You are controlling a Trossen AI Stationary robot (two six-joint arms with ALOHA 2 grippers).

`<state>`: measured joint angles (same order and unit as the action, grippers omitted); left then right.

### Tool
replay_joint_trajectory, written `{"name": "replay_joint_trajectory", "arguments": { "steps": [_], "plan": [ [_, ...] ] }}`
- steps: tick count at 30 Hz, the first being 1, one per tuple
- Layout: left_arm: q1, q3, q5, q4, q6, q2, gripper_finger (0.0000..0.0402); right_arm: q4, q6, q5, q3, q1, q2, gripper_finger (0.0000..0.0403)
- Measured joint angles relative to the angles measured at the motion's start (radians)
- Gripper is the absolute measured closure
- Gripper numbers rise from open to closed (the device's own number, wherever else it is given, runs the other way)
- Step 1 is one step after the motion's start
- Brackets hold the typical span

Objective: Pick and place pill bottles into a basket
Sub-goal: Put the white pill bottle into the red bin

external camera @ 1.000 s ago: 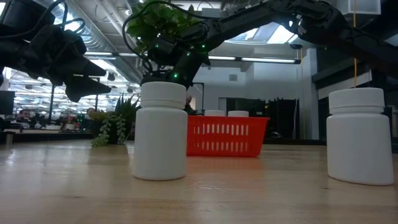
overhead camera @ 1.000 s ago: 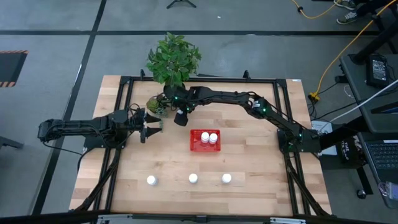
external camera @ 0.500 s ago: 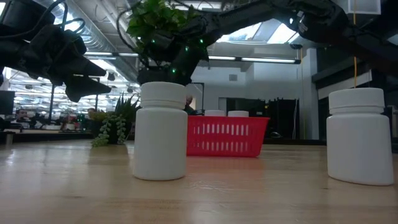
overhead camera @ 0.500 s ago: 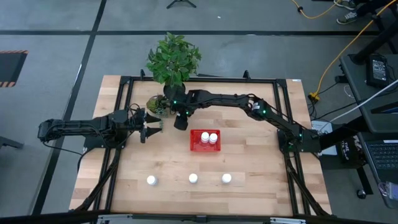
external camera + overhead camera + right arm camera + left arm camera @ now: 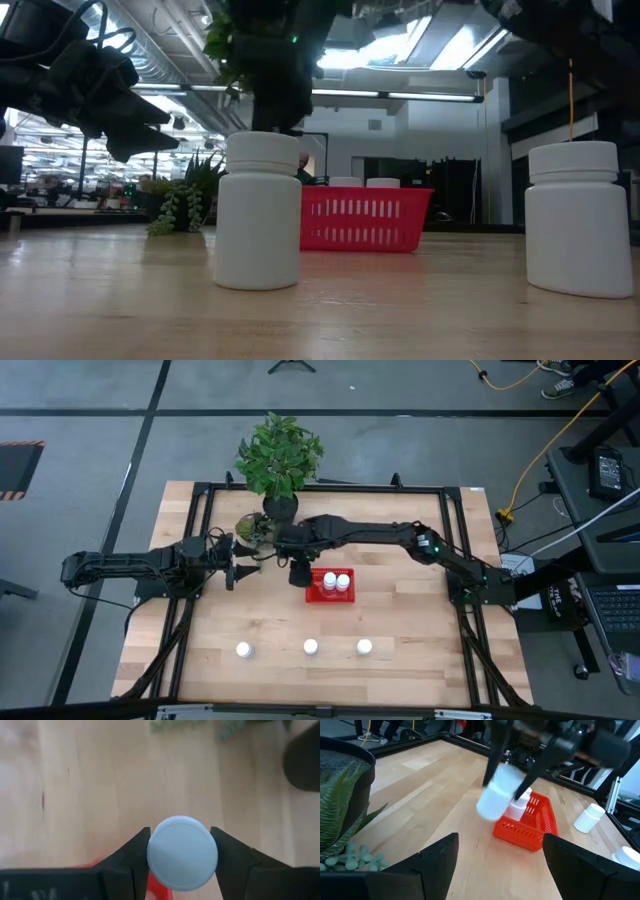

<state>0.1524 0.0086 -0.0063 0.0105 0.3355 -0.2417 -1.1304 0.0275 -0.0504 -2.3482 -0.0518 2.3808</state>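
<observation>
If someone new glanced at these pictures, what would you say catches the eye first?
Most striking is the right gripper, shut on a white pill bottle held in the air beside the red basket, which already holds two bottles. Three more bottles stand in a row near the table's front edge, and a leafy plant sits at the back.

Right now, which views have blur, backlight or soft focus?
Left wrist: the bottle in the right gripper is smeared by motion blur, while the basket is fairly sharp. Low: bright ceiling lights backlight the arms into silhouettes. Right wrist: the held cap is soft, too near the lens. High: evenly lit, sharp.
</observation>
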Motion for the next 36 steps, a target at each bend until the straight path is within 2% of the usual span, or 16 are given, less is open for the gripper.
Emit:
{"name": "replay_joint_trajectory", "arguments": {
  "steps": [11, 20, 27, 30, 32, 34, 36],
  "plan": [
    [0.000, 0.000, 0.006, 0.000, 0.018, -0.004, 0.0121, -0.167, 0.077, -0.055, 0.001, 0.065, -0.072, 0.0238],
    [0.000, 0.000, 0.006, 0.000, 0.011, -0.004, 0.0121, -0.171, 0.090, -0.115, 0.002, 0.084, -0.075, 0.0238],
    [0.000, 0.000, 0.006, 0.000, 0.010, -0.005, 0.0121, -0.182, 0.067, -0.137, 0.032, 0.082, -0.137, 0.0238],
    [0.000, 0.000, 0.006, 0.000, 0.011, -0.008, 0.0121, -0.171, 0.065, -0.143, 0.121, 0.082, -0.220, 0.0238],
    [0.000, 0.000, 0.006, 0.000, 0.011, -0.009, 0.0121, -0.113, 0.070, -0.144, 0.236, 0.082, -0.306, 0.0238],
    [0.000, 0.000, 0.006, 0.000, 0.007, -0.012, 0.0121, 0.020, 0.066, -0.143, 0.387, 0.082, -0.399, 0.0238],
    [0.000, 0.000, 0.005, 0.000, -0.002, -0.013, 0.0121, 0.234, 0.071, -0.118, 0.550, 0.077, -0.497, 0.0238]
  ]
}}
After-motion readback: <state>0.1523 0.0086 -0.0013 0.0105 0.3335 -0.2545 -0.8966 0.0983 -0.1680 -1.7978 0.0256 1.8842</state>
